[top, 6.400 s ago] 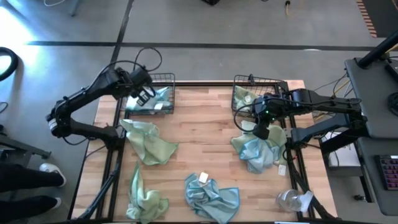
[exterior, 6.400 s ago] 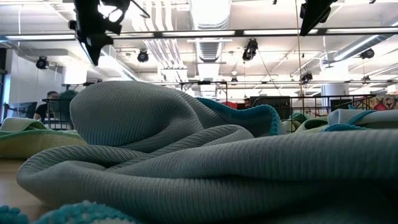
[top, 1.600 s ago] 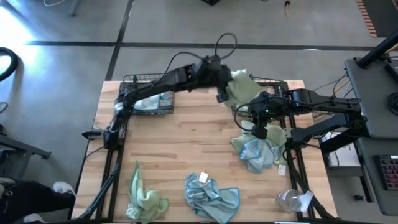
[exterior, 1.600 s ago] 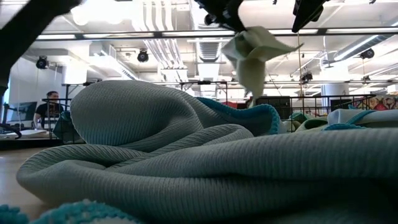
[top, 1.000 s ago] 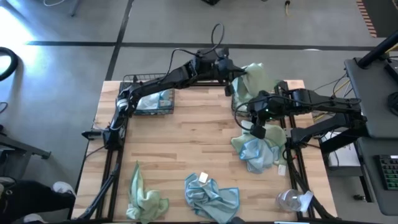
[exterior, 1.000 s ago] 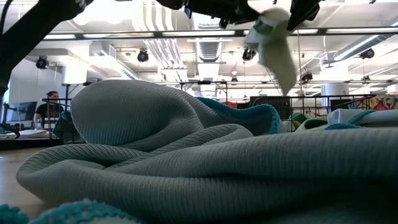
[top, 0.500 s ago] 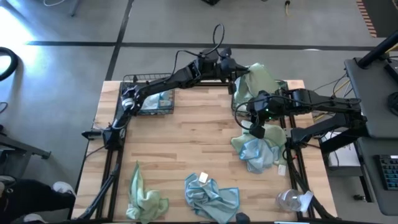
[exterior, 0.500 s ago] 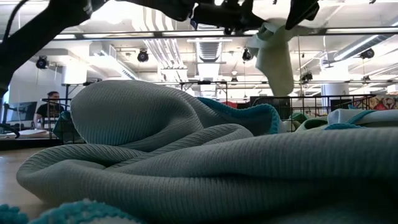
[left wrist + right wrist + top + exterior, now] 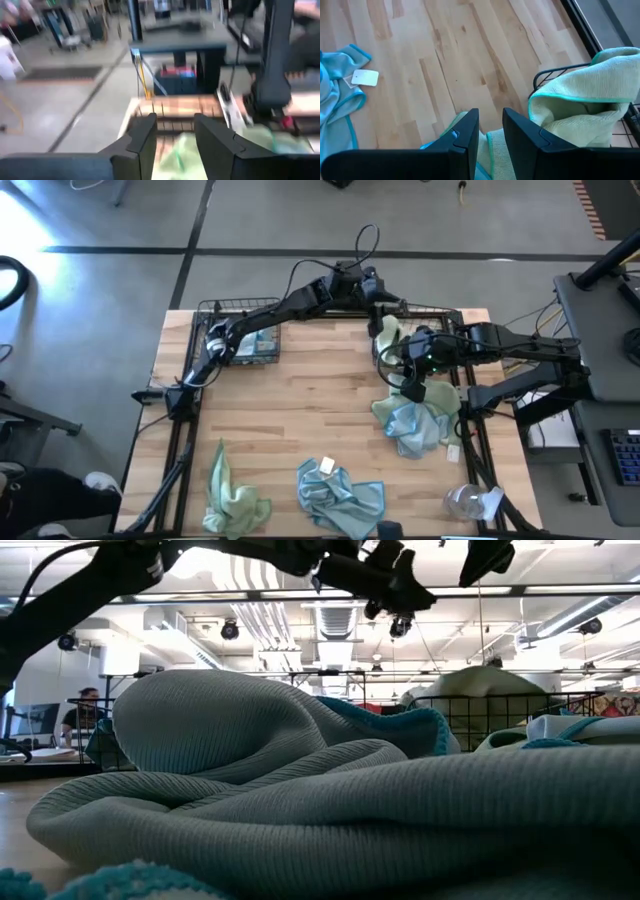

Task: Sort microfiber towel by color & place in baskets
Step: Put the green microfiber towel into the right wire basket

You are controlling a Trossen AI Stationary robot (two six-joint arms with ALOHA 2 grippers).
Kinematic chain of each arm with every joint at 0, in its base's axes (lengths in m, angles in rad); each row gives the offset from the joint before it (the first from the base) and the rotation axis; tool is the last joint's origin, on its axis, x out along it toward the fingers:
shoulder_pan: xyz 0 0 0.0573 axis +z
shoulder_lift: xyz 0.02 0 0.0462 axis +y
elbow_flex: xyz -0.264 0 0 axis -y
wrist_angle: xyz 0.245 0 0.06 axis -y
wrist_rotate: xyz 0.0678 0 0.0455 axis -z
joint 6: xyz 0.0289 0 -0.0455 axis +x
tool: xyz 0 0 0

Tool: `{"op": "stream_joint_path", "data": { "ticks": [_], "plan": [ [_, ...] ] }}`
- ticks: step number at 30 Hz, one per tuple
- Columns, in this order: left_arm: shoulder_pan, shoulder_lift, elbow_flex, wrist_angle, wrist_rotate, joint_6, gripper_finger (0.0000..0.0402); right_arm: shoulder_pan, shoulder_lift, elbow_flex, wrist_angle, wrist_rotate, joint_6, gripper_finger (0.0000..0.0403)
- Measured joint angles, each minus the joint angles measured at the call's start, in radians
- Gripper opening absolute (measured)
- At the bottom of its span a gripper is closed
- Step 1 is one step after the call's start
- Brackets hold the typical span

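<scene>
Microfiber towel in pale green (image 9: 388,338) now lies draped over the rim of the right-hand basket (image 9: 445,311) at about 1 o'clock on the table (image 9: 320,420); half a second ago it hung in the air from the left claw (image 9: 378,298), so it has just been let go. In the right wrist view the same green cloth (image 9: 592,105) sits heaped on the black wire with part of it over the edge, so the drop looks only partly inside and may need a nudge. The left claw's fingers (image 9: 145,142) stand apart with nothing between them, hovering above that basket with the arm stretched across from the left side.

The right claw (image 9: 419,388) hangs at about 3 o'clock over the mixed blue and green pile (image 9: 412,423), its fingers (image 9: 470,134) apart and empty, in the same place as in the earlier pictures.

The left basket (image 9: 243,340) at 11 o'clock holds light blue cloth. Judging from that, green goes right and blue goes left, and one more green is now sorted. Unsorted so far: a green towel (image 9: 232,498) at 7 o'clock, a blue towel with a white tag (image 9: 342,492) at 6 o'clock, and the pile under the right claw. A clear plastic wrapper (image 9: 472,501) lies at 5 o'clock
</scene>
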State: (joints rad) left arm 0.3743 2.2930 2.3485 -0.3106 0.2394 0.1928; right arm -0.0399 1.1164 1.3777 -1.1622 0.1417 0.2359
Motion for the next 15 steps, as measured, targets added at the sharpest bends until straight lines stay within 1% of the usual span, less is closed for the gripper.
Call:
{"op": "stream_joint_path", "data": {
  "ticks": [1, 5, 9, 12, 15],
  "plan": [
    [0.000, -0.005, 0.010, -0.071, 0.000, 0.023, 0.0120, 0.000, 0.000, 0.000, 0.000, 0.000, 0.000, 0.0082],
    [0.001, -0.059, -0.012, -0.345, -0.002, 0.110, 0.0120, 0.000, 0.000, 0.000, 0.000, -0.001, 0.000, 0.0082],
    [0.000, -0.102, -0.006, -0.638, -0.009, 0.137, 0.0115, 0.000, 0.000, 0.000, -0.001, -0.001, -0.001, 0.0082],
    [-0.002, -0.124, -0.006, -0.765, -0.010, 0.136, 0.0111, 0.000, 0.000, 0.000, -0.001, -0.002, -0.001, 0.0082],
    [-0.008, -0.159, -0.007, -0.829, -0.012, 0.131, 0.0106, 0.000, 0.000, 0.000, -0.002, -0.002, -0.001, 0.0082]
  ]
}}
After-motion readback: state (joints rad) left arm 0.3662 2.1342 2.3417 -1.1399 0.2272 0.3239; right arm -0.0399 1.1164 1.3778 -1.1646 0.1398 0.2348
